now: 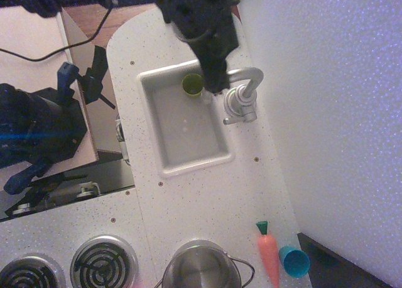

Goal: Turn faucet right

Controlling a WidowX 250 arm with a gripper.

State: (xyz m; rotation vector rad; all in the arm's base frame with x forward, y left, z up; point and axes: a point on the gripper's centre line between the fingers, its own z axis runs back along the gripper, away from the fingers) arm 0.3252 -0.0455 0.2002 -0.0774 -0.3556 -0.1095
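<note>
two stove burners (103, 261) are seen at the lower left corner of the worktop (207, 200), well away from the sink (183, 123). a green cup (193, 84) stands in the sink's far corner. the black tool (215, 82) is lowered at the sink's right rim, just beside the cup; whether it is released or clenched cannot be told. the faucet (241, 100) is mounted just right of the sink, its spout arched behind the tool. a steel pot (201, 266), a carrot (268, 253) and a blue cup (294, 261) are placed well below the sink.
</note>
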